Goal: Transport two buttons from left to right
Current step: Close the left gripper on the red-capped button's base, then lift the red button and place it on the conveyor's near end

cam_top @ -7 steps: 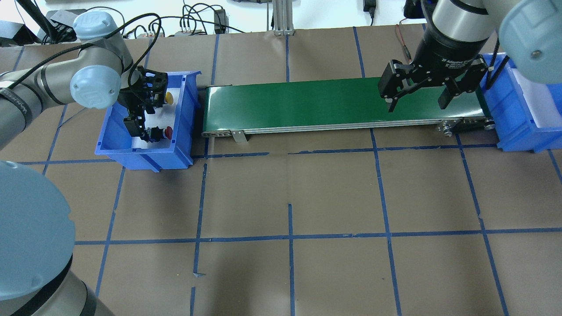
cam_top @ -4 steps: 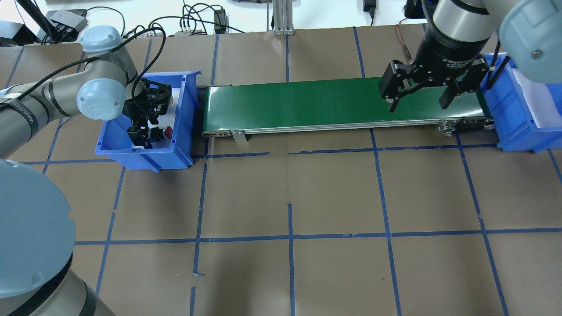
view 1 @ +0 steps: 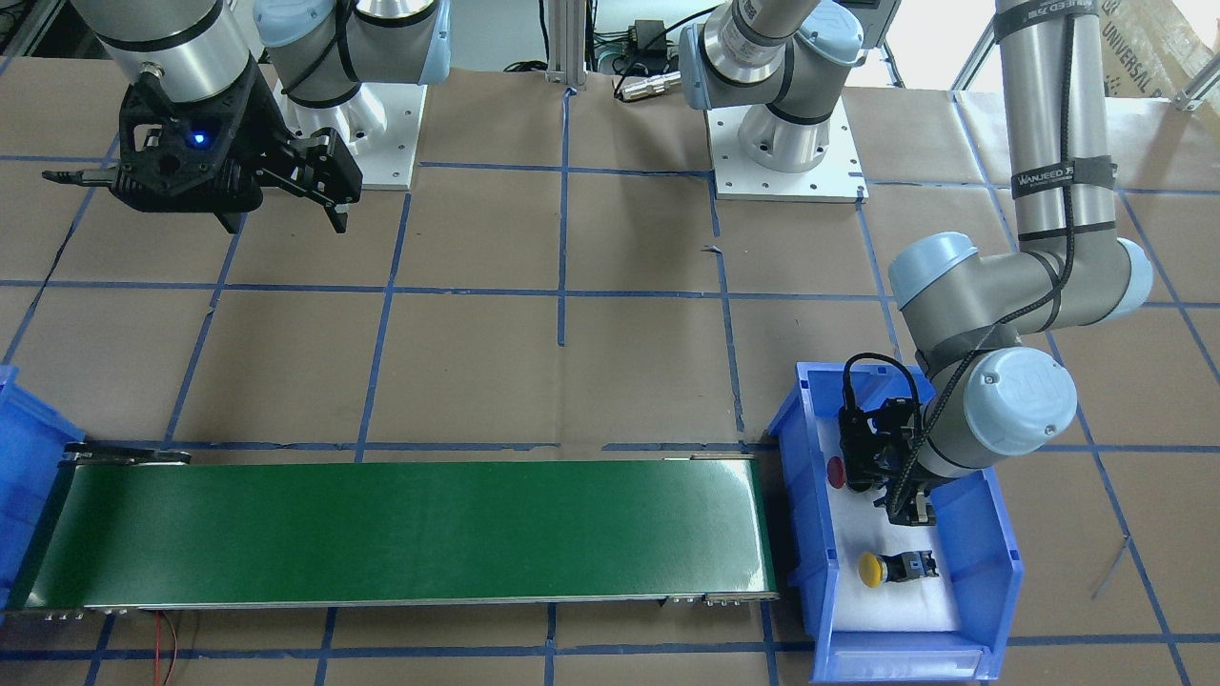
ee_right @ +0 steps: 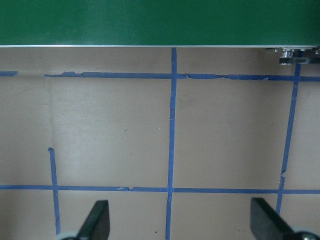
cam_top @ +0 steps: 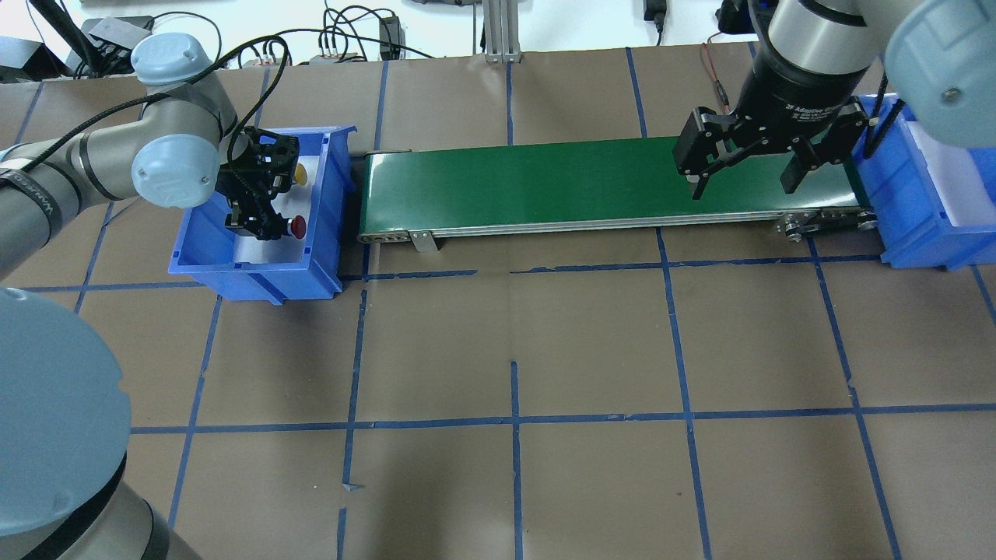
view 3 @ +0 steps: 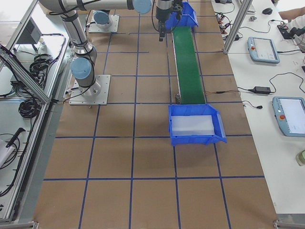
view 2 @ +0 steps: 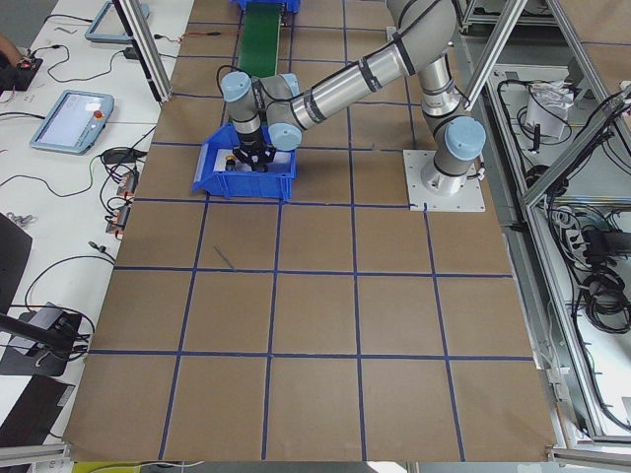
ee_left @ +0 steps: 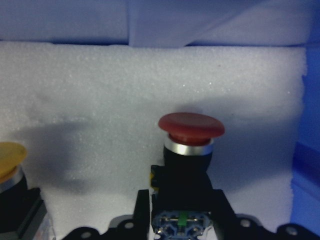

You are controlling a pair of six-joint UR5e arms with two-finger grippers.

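Observation:
The red button (ee_left: 191, 126) has a mushroom cap and a black body. My left gripper (ee_left: 182, 212) is shut on that body inside the left blue bin (cam_top: 257, 276). The red cap also shows in the overhead view (cam_top: 297, 227) and the front view (view 1: 837, 472), beside the left gripper (cam_top: 257, 222) (view 1: 882, 476). The yellow button (view 1: 872, 569) lies on the bin's white foam, apart from the gripper; it shows too overhead (cam_top: 299, 173) and in the left wrist view (ee_left: 10, 157). My right gripper (cam_top: 739, 185) (ee_right: 181, 222) is open and empty above the table beside the belt.
A green conveyor belt (cam_top: 545, 183) (view 1: 400, 529) runs between the left bin and the right blue bin (cam_top: 926, 194) (view 3: 195, 125), which has a white foam floor. Brown paper with blue tape lines covers the table (cam_top: 513, 350).
The left gripper shifted over the red button in the bin and closed on its body; the red cap now sits slightly higher in the overhead view. The right arm has barely moved.

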